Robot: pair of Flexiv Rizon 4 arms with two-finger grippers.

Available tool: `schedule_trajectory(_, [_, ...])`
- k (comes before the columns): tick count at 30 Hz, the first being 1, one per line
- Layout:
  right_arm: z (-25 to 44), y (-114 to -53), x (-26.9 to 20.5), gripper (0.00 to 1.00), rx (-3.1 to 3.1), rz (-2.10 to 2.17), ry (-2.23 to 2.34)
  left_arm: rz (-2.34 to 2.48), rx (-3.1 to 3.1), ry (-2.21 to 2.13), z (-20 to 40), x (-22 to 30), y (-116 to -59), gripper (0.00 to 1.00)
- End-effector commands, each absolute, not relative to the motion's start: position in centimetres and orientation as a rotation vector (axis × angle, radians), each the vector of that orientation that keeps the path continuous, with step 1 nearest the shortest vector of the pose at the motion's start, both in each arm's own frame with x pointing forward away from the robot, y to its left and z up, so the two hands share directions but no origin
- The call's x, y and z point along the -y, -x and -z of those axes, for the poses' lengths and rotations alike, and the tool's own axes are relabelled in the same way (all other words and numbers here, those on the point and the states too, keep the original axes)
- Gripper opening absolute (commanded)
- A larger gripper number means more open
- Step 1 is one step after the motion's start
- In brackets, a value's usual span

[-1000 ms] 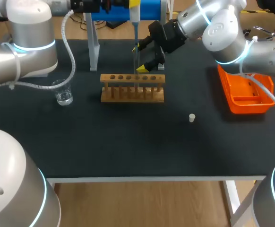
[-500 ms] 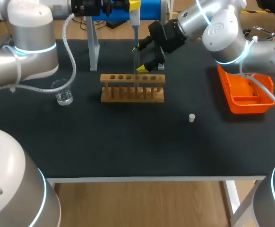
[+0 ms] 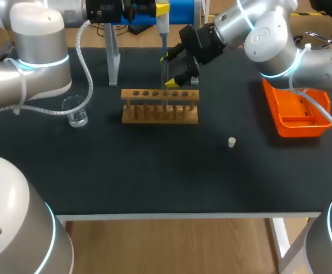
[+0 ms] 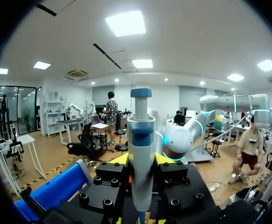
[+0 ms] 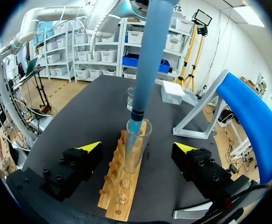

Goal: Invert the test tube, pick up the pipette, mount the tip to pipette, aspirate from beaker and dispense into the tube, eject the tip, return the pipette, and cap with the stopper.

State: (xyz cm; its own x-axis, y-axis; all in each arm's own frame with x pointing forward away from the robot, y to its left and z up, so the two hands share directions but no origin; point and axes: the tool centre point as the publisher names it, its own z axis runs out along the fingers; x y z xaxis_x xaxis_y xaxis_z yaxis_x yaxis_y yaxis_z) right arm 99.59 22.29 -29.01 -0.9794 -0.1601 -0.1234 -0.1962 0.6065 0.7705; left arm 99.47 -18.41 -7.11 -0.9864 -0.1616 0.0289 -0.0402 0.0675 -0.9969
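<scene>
2 silver arms (image 3: 35,68) (image 3: 274,40) (cyan joint rings (image 3: 39,56)), yellow-tipped end effectors (image 5: 137,146) (image 4: 140,161).

Lab, wooden tube rack (image 3: 160,107), beaker (image 3: 76,112), pipette (image 4: 140,154)

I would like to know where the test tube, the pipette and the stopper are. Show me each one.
test tube (image 5: 133,154): right wrist view, middle of its glass wall.
pipette (image 4: 141,154): left wrist view, on its white body.
stopper (image 3: 231,142): head view, on its side.
</scene>
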Motion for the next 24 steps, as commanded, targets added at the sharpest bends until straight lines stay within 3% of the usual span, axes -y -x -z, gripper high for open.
schedule_trajectory(1, [28.9,-99.6,-22.2,1.0,-2.782,-1.339,0.311,2.078,-2.212,0.226,7.5,18.4,-99.4,0.0])
schedule_trajectory(24, [28.9,-99.6,-22.2,1.0,-2.782,-1.339,0.311,2.069,-2.226,0.235,8.5,18.2,-99.7,0.0])
